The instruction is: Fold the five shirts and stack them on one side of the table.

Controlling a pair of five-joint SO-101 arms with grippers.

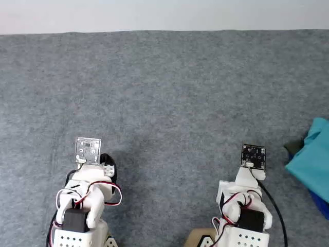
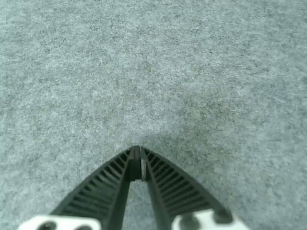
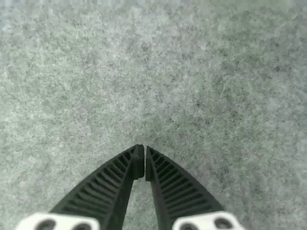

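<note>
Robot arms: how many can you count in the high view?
2. One white robot arm stands nearer the turquoise cloth; the other white arm stands farther from it. None seems hidden.

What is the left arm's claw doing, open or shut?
Shut: the left gripper has its black fingers meeting at the tips, nothing between them, above the grey table cover.

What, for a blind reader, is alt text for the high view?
Two white robot arms sit side by side on a grey felt-covered table; a bunched teal cloth shirt lies at its right edge, next to dark blue fabric.
</note>
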